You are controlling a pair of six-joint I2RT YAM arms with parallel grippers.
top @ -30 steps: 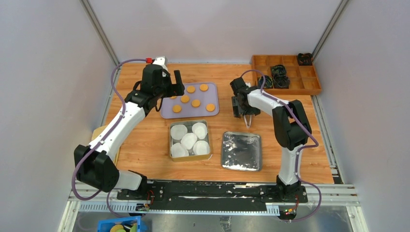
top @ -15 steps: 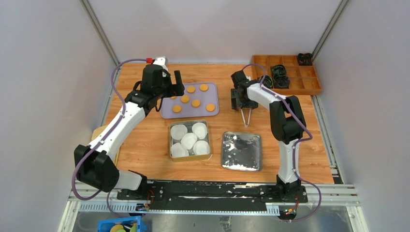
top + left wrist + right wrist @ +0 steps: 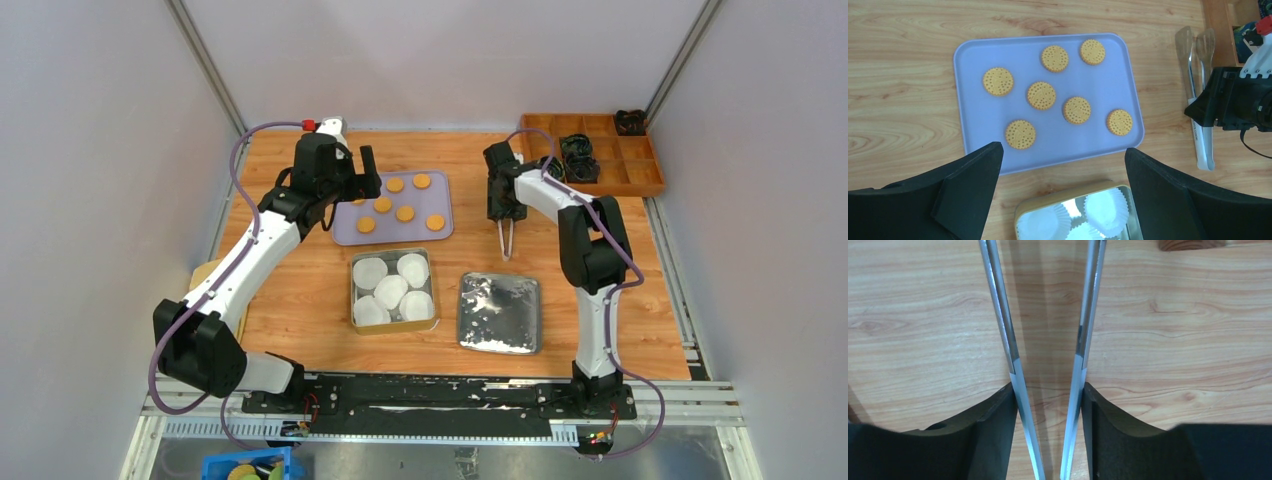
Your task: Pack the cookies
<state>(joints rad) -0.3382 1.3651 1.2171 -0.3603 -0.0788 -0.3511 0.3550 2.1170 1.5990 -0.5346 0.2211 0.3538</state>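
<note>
Several round orange-tan cookies (image 3: 404, 212) lie on a lilac tray (image 3: 400, 236) at the back left; the left wrist view shows the cookies (image 3: 1041, 95) and the tray (image 3: 978, 120) clearly. My left gripper (image 3: 352, 183) hovers open and empty over the tray's back-left corner, and its own view (image 3: 1060, 152) shows the jaws wide apart. My right gripper (image 3: 503, 212) is shut on metal tongs (image 3: 506, 240), right of the tray. Its fingers (image 3: 998, 415) press the tongs' two arms (image 3: 1003, 325), which stand slightly apart over bare wood.
A gold-rimmed tin (image 3: 394, 251) with several white paper liners (image 3: 390, 290) sits in front of the tray. Its silver lid (image 3: 499, 312) lies to the right. A wooden compartment box (image 3: 590, 150) stands at the back right.
My right wrist has shifted a little toward the back and turned. The tongs in it now point straight toward the near edge. The left arm has not moved.
</note>
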